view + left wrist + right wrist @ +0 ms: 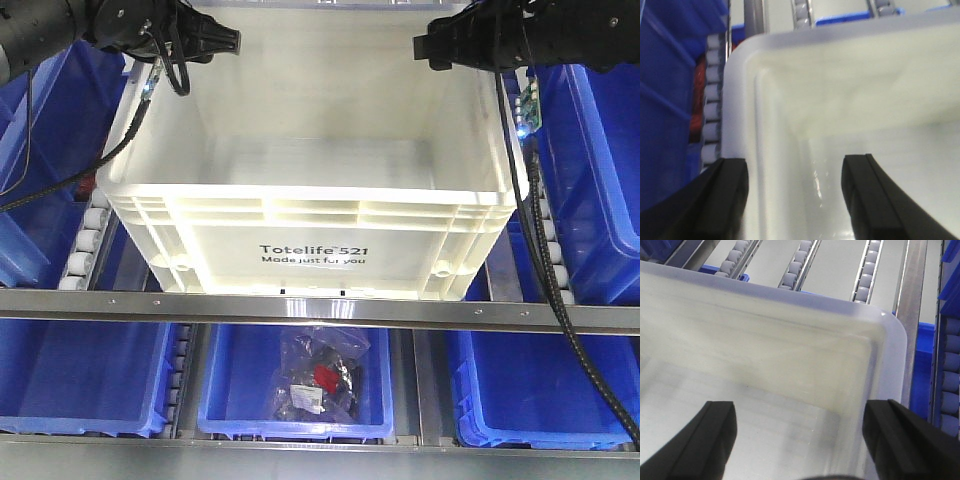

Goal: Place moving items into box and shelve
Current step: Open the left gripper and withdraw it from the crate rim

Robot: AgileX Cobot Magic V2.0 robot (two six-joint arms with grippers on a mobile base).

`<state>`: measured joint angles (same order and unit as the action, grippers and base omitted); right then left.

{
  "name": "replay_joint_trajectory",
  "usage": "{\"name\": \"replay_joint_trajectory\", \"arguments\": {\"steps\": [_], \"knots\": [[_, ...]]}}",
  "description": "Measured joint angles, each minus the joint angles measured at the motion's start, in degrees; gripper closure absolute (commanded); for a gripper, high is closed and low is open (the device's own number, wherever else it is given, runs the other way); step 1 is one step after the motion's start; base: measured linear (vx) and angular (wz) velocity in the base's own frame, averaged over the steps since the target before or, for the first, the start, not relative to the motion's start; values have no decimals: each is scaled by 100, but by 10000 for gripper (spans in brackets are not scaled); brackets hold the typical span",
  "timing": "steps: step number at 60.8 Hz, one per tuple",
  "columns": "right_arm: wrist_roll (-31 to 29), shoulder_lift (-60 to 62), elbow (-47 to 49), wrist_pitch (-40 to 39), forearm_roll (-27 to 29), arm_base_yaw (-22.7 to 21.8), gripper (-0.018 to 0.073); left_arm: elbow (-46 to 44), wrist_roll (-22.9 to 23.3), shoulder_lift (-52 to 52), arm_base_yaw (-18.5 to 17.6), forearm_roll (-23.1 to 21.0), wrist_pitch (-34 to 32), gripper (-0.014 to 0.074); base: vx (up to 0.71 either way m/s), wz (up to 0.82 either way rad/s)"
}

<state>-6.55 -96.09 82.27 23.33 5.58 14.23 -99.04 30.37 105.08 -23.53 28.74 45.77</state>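
Shelving looks nearly done: large white rectangular plastic crate (310, 215) sits on the roller rack between blue plastic bins (590, 170). I can't see the items inside. Left gripper (795, 200) and right gripper (800, 440) hover over its opening at either side, jaws spread.

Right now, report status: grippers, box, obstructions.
Left gripper open, over the box's opening at its left side. Right gripper open, same on the opposite side. Box on the shelf rollers between blue bins; moving items not visible.
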Motion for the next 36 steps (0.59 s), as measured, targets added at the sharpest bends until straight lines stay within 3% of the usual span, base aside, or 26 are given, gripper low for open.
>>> {"name": "replay_joint_trajectory", "arguments": {"steps": [12, 21, 36], "knots": [[0, 0, 0, -1, 0, 0, -4, 0, 0, -92, -1, -94, 515, 85, 0, 0], [0, 0, 0, -1, 0, 0, -4, 332, 0, -369, -1, -286, 515, 85, 0, 0], [0, 0, 0, -1, 0, 0, -4, 1919, 0, -1201, 4, -333, -1102, 92, 0, 0]]}}
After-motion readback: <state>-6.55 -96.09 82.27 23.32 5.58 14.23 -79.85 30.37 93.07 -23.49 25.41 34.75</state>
